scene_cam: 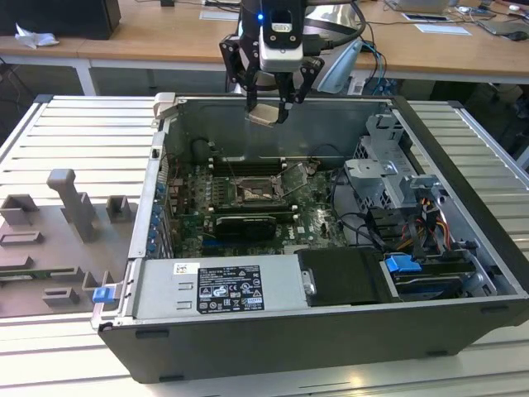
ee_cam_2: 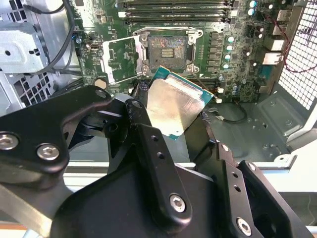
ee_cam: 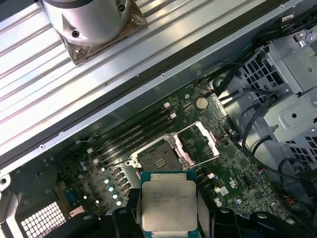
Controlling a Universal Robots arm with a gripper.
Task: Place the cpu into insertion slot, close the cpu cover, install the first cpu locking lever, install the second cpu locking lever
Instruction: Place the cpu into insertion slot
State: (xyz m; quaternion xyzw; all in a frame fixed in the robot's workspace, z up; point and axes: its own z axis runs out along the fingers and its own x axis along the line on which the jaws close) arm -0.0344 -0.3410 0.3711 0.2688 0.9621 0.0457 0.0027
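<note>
My gripper (scene_cam: 268,109) hangs high over the open computer case, shut on the cpu (scene_cam: 264,115), a flat square chip with a pale metal top (ee_cam_2: 171,110) (ee_cam: 167,203). Below it the insertion slot (scene_cam: 256,192) lies open on the green board, its dark centre and metal rim showing in both wrist views (ee_cam_2: 167,48) (ee_cam: 157,160). The cpu cover (scene_cam: 295,176) is swung up and back beside the slot, a thin silvery frame (ee_cam_2: 121,57) (ee_cam: 200,141). The cpu is well above the slot, apart from it.
The case walls (scene_cam: 273,107) ring the board. A black graphics card (scene_cam: 241,224) lies near the slot, memory slots (scene_cam: 248,165) behind it. Drive cage and cables (scene_cam: 397,198) fill the exterior view's right. A power supply (scene_cam: 223,285) sits in front. Grey fixtures (scene_cam: 58,223) stand at the exterior view's left.
</note>
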